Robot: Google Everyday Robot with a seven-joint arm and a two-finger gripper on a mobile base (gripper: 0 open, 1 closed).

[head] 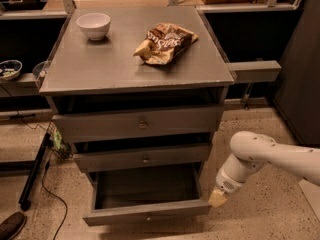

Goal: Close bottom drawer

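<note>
- The gripper [217,199] hangs low at the cabinet's right side, just above the speckled floor [260,219], at the end of a white arm [270,156] that reaches in from the right edge of the view.
- Its pale yellowish tip points down and to the left, right against the right-hand end of the bottom drawer's front panel. From here I cannot tell whether it actually touches the panel.
- Whether the gripper is spread or closed I cannot tell; only a single blunt tip shows. Nothing is seen in its hold.
- The bottom drawer [150,213] is the lowest of three in the grey cabinet [125,64] and stands pulled well out toward me, its dark inside open to view from above. A tiny round knob [148,217] sits at the middle of its shallow front.
- Above it, the middle drawer [145,158] sits out only a little, and the top drawer [140,124], the tallest, is likewise slightly out, each with a small knob at its centre.
- On the cabinet top, a white bowl [94,25] stands near the back left corner, and a crumpled brown snack bag [165,43] lies well apart from it toward the back right.
- To the left, a small dish [9,69] rests on a low shelf, a black cable [47,184] trails over the floor, and the toe of a shoe [11,225] pokes in at the bottom corner.
</note>
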